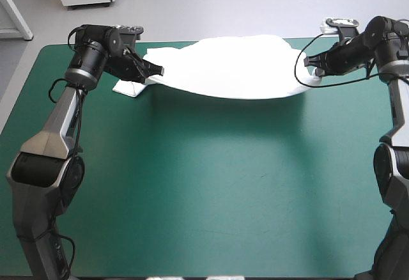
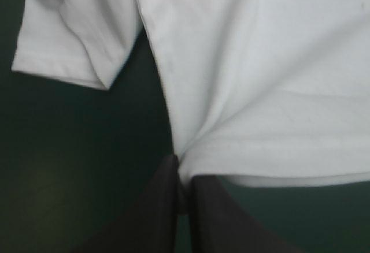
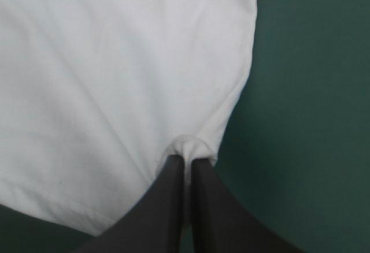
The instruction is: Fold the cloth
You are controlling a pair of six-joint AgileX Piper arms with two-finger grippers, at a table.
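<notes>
We see the T-shirt [image 1: 236, 69] held up above the table [image 1: 192, 197], stretched along its far edge. Our left gripper [image 1: 158, 70] is all but closed, pinching the hem at a corner toward the table's left side. Our right gripper [image 1: 313, 69] pinches just as tightly on a corner toward the table's right side. One sleeve [image 1: 131, 88] droops onto the table's teal-green cover.

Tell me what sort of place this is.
Most likely a robotics lab or test bench, not a home: a table covered in plain teal-green, with the left gripper and right gripper each shut on an edge of a white T-shirt, lifted between them over the table's far side.
</notes>
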